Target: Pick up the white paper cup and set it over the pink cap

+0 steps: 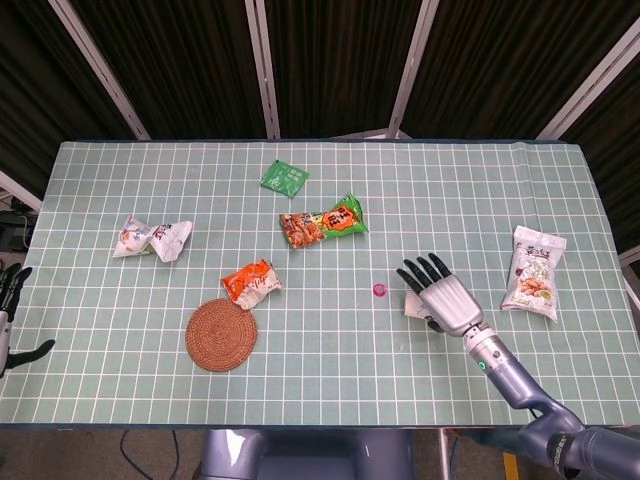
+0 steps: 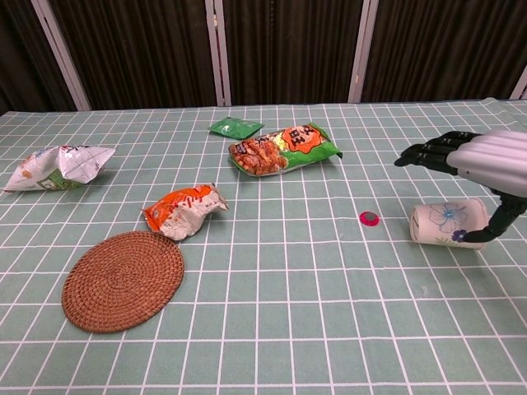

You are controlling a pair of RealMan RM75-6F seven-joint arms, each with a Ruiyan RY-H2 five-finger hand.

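Note:
The white paper cup [image 2: 449, 224], printed with blue flowers, lies on its side on the green checked table [image 2: 272, 313], its base turned toward the pink cap [image 2: 368, 218] a short way to its left. My right hand [image 2: 486, 160] hovers just over the cup with fingers stretched out flat and its thumb hanging down by the cup's far end; nothing is gripped. From the head view the right hand [image 1: 445, 300] covers most of the cup [image 1: 411, 303], and the pink cap [image 1: 379, 290] lies left of it. My left hand [image 1: 12, 320] shows at the left edge, off the table, holding nothing.
An orange snack bag [image 2: 183, 211] and a round woven coaster [image 2: 123, 280] lie at front left. A green-orange snack pack [image 2: 284, 150] and a small green sachet [image 2: 235, 127] sit further back. A crumpled white bag [image 2: 58, 166] lies far left, a nut bag [image 1: 533, 272] far right.

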